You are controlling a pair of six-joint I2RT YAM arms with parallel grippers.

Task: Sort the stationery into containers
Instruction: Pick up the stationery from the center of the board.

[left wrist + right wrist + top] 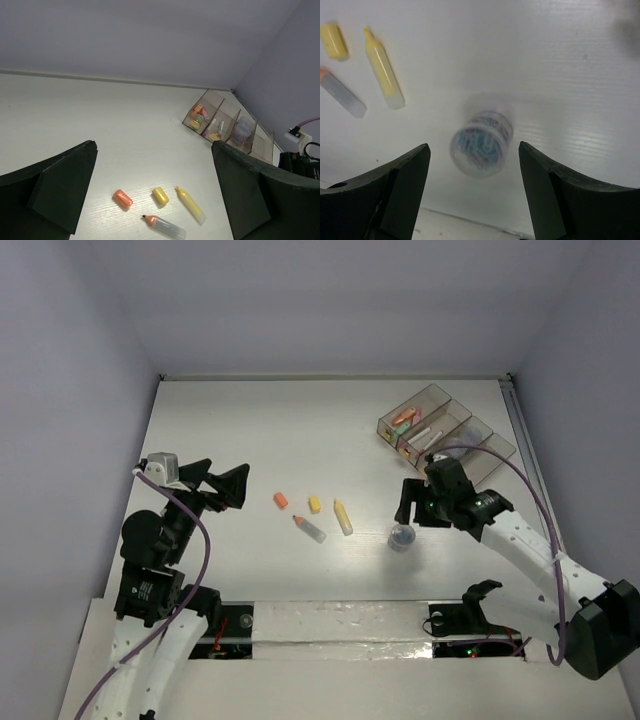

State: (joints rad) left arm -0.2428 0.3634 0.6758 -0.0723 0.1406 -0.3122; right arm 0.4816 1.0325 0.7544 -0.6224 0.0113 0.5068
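A small round clear tin of paper clips (402, 537) stands on the table; in the right wrist view the tin (481, 143) lies between and just beyond my open right gripper (474, 172), untouched. The right gripper (418, 502) hovers above it. An orange cap (281, 500), a yellow cap (314, 504), a yellow marker (343, 517) and an orange-tipped clear marker (309, 529) lie mid-table. My left gripper (222, 486) is open and empty, left of them. The four joined bins (445, 432) stand at the back right, holding markers, a pen and another tin (242, 131).
A white rail (340, 622) runs along the near edge between the arm bases. Purple cables loop over both arms. The enclosure's walls close in the table on the left, back and right.
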